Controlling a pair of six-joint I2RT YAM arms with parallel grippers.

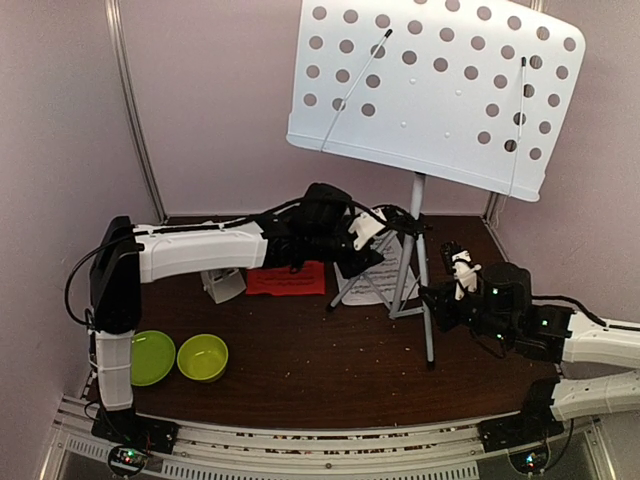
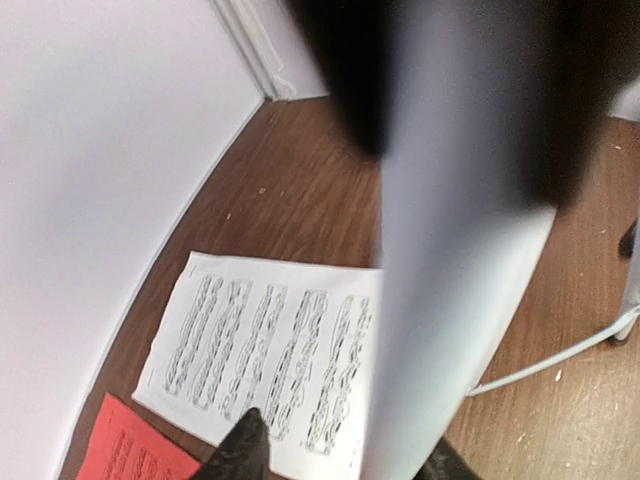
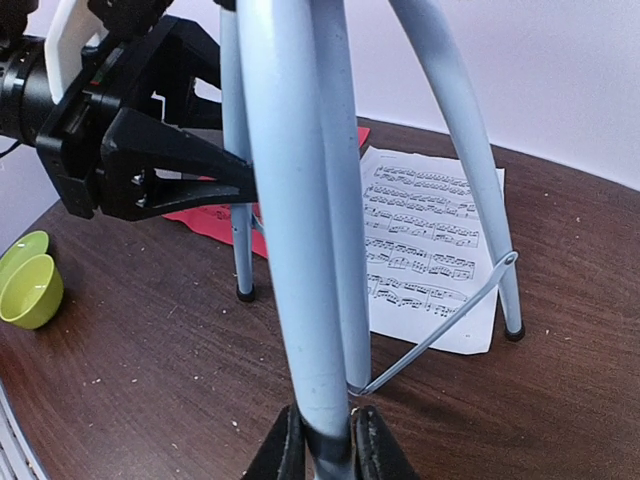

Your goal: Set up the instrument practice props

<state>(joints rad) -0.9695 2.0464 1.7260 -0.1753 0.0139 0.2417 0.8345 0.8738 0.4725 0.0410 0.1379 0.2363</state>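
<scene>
The stand (image 1: 421,215) stands on the surface (image 1: 300,370), over the white sheet (image 3: 430,240). Right tool (image 3: 325,448) is clenched on 1 leg (image 3: 310,250). Left tool (image 2: 340,462) straddles another without gripping it. Stiff, light and probably top-heavy, so hold the tubing low, never the desk (image 1: 430,80).

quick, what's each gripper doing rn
left gripper: open around one of the music stand's tubes
right gripper: closed on a leg of the music stand

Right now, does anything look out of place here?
The white sheet lies flat on the table among the stand's legs, not on its desk; the red sheet lies beside it.
</scene>
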